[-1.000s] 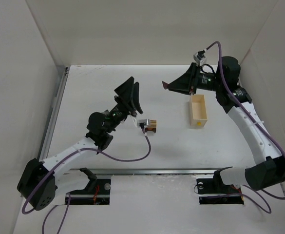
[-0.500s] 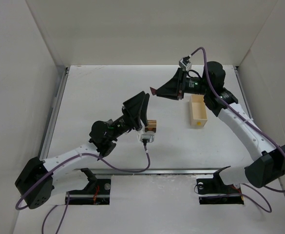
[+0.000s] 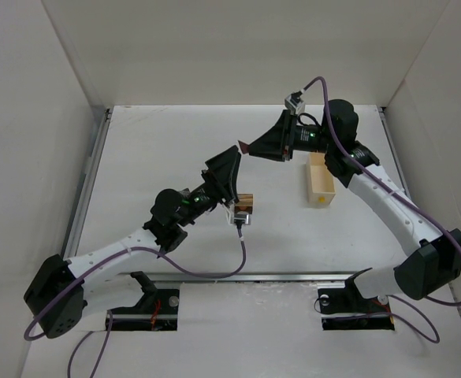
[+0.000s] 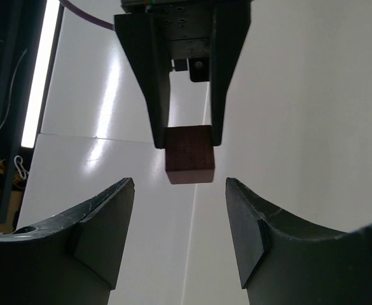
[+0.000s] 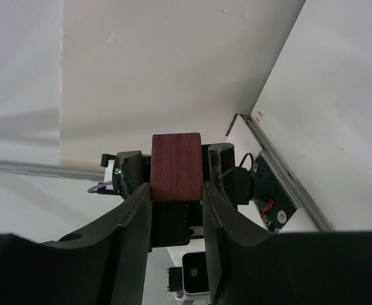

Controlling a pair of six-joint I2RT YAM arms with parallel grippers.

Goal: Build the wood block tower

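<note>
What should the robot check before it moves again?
1. Is the right gripper clamped on the reddish-brown wooden cube? ok.
2. Is the left gripper open and holding nothing? ok.
3. Is the small stack of wooden blocks standing on the white table? ok.
4. Is the left gripper clear of that stack? ok, it is high above it.
5. Is the cube lined up over the stack? cannot tell.
</note>
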